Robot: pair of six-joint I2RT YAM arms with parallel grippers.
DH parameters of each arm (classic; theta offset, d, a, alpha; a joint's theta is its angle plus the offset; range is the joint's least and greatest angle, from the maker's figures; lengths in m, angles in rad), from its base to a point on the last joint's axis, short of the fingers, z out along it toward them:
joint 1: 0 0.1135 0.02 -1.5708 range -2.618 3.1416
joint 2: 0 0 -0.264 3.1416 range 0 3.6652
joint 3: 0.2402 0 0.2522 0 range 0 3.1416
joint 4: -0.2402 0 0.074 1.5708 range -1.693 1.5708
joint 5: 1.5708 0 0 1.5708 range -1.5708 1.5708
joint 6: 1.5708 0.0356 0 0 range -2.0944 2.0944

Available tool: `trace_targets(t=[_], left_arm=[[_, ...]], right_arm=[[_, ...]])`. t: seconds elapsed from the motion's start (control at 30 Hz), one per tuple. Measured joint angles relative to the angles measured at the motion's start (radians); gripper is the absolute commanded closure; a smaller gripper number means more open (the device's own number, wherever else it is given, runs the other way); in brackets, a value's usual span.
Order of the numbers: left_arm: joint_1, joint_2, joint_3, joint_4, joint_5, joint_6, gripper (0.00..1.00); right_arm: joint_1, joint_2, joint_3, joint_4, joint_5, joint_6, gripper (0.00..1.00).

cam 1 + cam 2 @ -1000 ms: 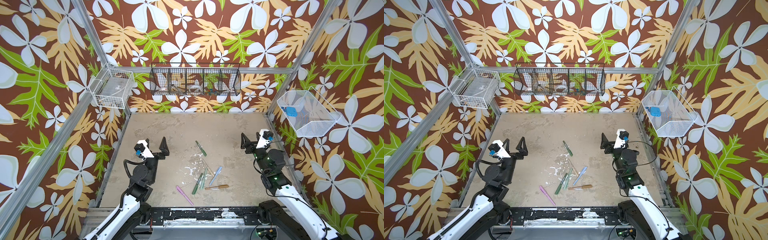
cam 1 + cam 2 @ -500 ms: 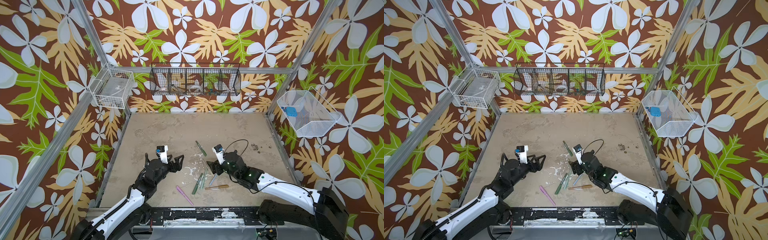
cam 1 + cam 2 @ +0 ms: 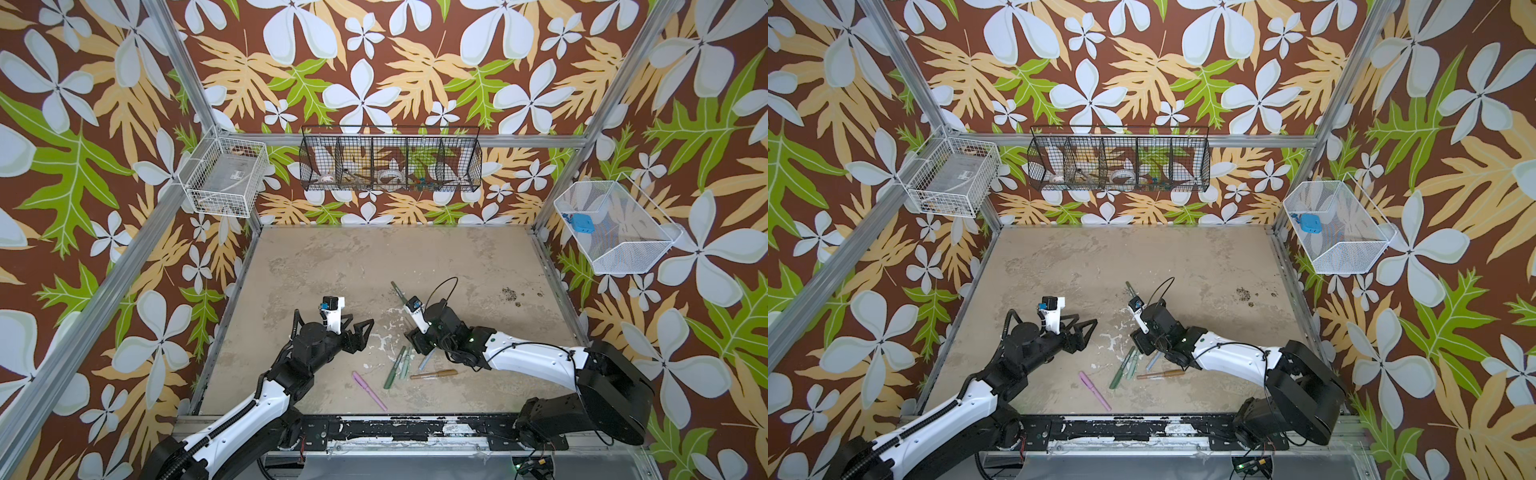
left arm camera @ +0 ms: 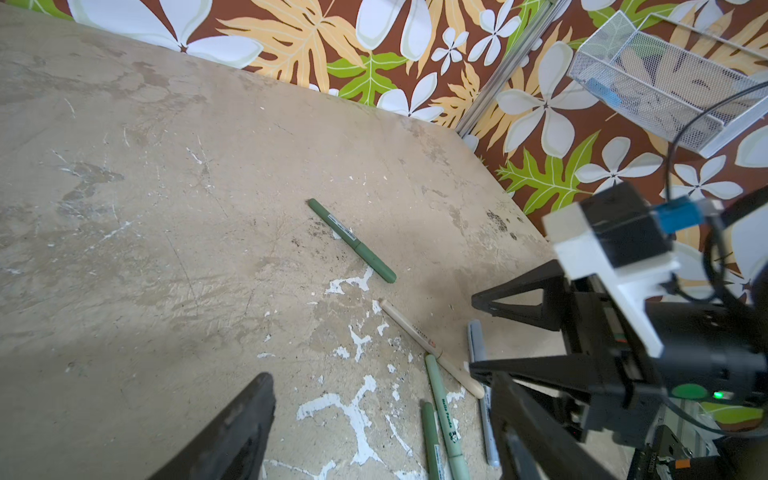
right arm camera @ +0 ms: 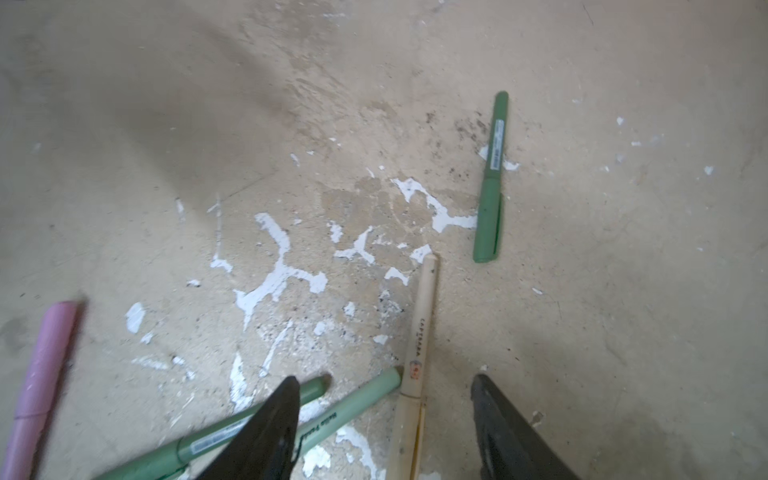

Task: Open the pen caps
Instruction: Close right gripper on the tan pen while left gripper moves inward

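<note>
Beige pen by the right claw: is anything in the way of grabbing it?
Nothing covers the beige pen; it lies between the right gripper's open jaws. But a pale green pen seems to touch its side, running under one finger, and may get pinched too.

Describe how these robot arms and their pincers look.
Both have white shells and chunky black joints. The left arm carries a ribbed black cable; the right arm, thin black wires and a green light. The left gripper and right gripper have black triangular fingers and white camera mounts.
</note>
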Motion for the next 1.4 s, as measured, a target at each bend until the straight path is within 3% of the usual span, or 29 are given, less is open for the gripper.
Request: trace_targets(t=[0.23, 0.33, 0.43, 0.87, 1.03, 1.4], left_arm=[[-0.045, 0.069, 0.029, -0.008, 0.017, 0.019, 0.2], [-0.059, 0.094, 0.04, -0.01, 0.017, 0.023, 0.21], [-0.071, 0.121, 0.055, -0.011, 0.016, 0.026, 0.21], [-0.085, 0.129, 0.069, -0.015, 0.011, 0.034, 0.21], [-0.085, 0.127, 0.069, -0.015, 0.009, 0.034, 0.21], [-0.085, 0.134, 0.069, -0.015, 0.009, 0.034, 0.21]], right_arm=[[0.009, -0.094, -0.062, 0.02, -0.019, -0.05, 0.4], [0.01, -0.044, -0.037, 0.002, 0.023, -0.043, 0.43], [0.01, 0.039, 0.007, -0.031, 0.05, -0.031, 0.54], [0.01, 0.213, 0.093, -0.086, 0.129, 0.019, 0.53], [0.003, 0.274, 0.134, -0.091, 0.156, 0.022, 0.58], [-0.037, 0.343, 0.184, -0.092, 0.115, 0.018, 0.65]])
